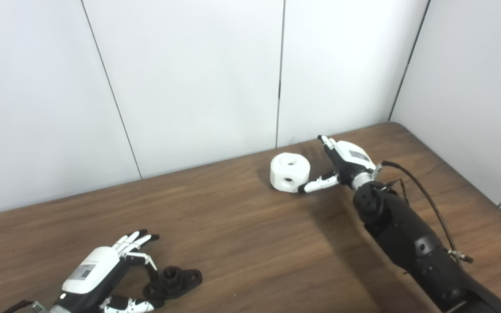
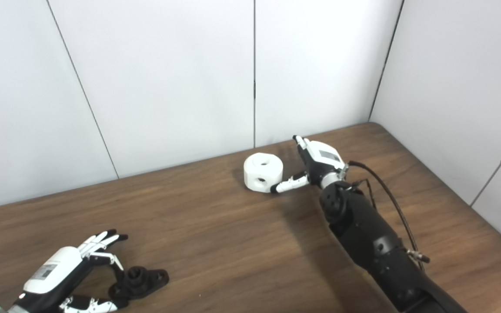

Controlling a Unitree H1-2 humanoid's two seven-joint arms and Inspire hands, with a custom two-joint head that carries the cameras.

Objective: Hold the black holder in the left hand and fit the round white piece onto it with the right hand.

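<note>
Black holder (image 1: 173,280) lies on the surface (image 1: 242,243), left hand (image 1: 102,271) spread open around it; right hand (image 1: 342,167), open, thumb touching the round white piece (image 1: 289,172).

The table (image 1: 242,226) looks like dark wood with a visible grain and a matt finish. The round white piece (image 1: 290,172) looks like smooth matt plastic; the black holder (image 1: 174,280) too (a duller black).
</note>
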